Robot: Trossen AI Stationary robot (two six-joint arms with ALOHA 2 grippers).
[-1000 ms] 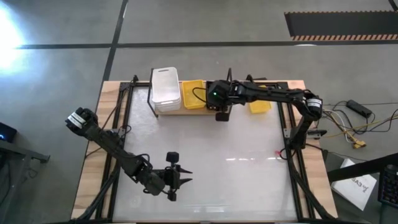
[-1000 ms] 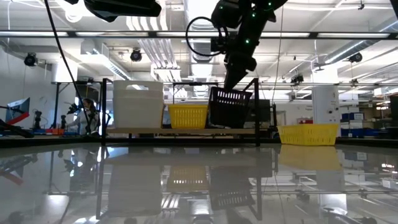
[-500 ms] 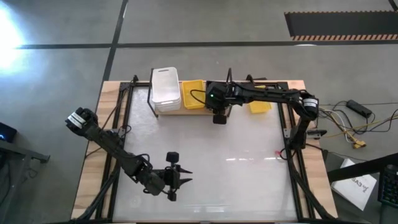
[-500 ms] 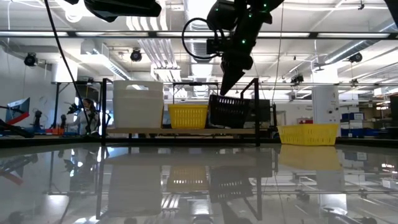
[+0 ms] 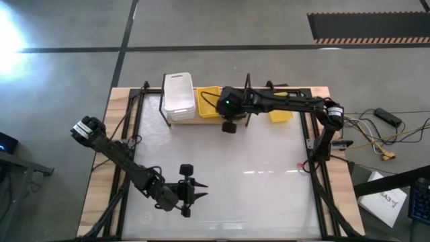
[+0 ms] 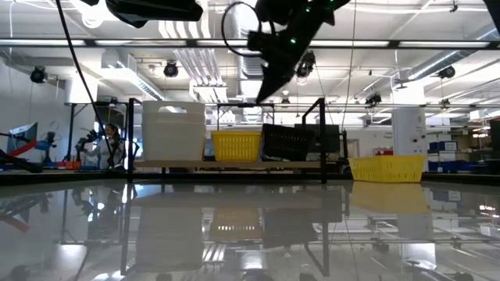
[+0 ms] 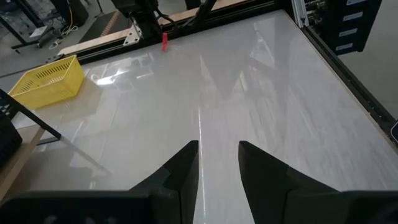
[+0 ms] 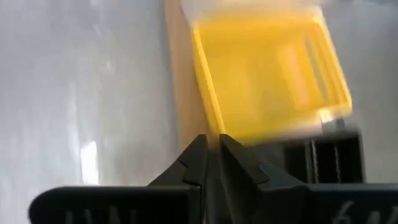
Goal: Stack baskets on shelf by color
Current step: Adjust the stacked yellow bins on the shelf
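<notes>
text: none legible | labels: none | numbers: none

On the shelf (image 6: 226,165) three baskets (image 6: 237,145) stood side by side; a fourth basket (image 6: 387,168) sat on the table (image 5: 269,181) to its right.

Two dark jointed arms (image 5: 121,156), black cables (green indicator light).

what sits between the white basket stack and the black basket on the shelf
A yellow slotted plastic basket stands on the wooden shelf between the white basket stack and the black slotted basket; the low view shows it plainly.
</notes>
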